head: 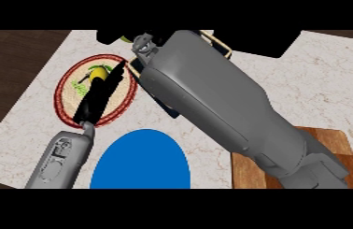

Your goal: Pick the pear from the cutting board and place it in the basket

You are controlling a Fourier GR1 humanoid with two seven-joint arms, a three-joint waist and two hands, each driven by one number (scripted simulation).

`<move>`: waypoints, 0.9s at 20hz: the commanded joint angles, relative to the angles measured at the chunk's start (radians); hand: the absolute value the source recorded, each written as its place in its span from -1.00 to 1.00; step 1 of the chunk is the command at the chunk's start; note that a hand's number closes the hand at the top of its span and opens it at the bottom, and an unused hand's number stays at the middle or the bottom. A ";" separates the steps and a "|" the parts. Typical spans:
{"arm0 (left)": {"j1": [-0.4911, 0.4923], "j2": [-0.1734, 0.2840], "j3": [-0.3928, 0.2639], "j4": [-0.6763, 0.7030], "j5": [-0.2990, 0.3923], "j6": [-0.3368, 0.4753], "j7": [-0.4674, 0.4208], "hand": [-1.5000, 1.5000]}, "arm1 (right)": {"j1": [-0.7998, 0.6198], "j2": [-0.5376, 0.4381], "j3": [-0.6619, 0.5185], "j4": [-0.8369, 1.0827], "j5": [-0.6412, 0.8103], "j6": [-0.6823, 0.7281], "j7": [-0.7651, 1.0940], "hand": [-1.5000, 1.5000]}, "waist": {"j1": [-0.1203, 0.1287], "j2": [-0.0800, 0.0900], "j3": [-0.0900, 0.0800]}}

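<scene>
Head view, steeply down on a pale marbled bench (310, 83), with a strip of dark wood (27, 50) past its far left edge. At lower right, bare brown cutting board (324, 139), partly under the right forearm. At bottom centre, flat blue plate (141, 162). At left, round patterned plate (63, 83) with a dark red rim, with a yellow fruit and green leaves printed on it. Over that plate, left robot hand (96, 95), fingers straight and pressed together, pointing toward the far edge. Across the middle, broad grey right forearm running up to the right robot hand (114, 35) at the top edge; cannot tell how its fingers stand. Just beside it, a yellow-green sliver, seemingly the pear (124, 38), well apart from the cutting board. Behind the forearm, tan strips, perhaps the basket (219, 45) rim.
</scene>
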 commanded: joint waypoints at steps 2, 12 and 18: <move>-0.010 0.009 0.009 0.016 0.004 -0.009 0.002 0.00 | -0.207 0.007 -0.029 0.106 -0.012 -0.047 0.210 1.00 | 0.000 0.002 -0.002; -0.002 -0.001 0.022 0.043 -0.008 0.020 -0.016 0.00 | -0.467 0.007 -0.048 0.444 0.014 0.128 0.267 1.00 | -0.059 0.004 -0.005; 0.026 0.008 0.038 0.033 -0.011 0.036 -0.029 0.00 | -0.505 0.007 -0.041 0.622 -0.016 0.210 0.280 1.00 | -0.082 0.003 0.000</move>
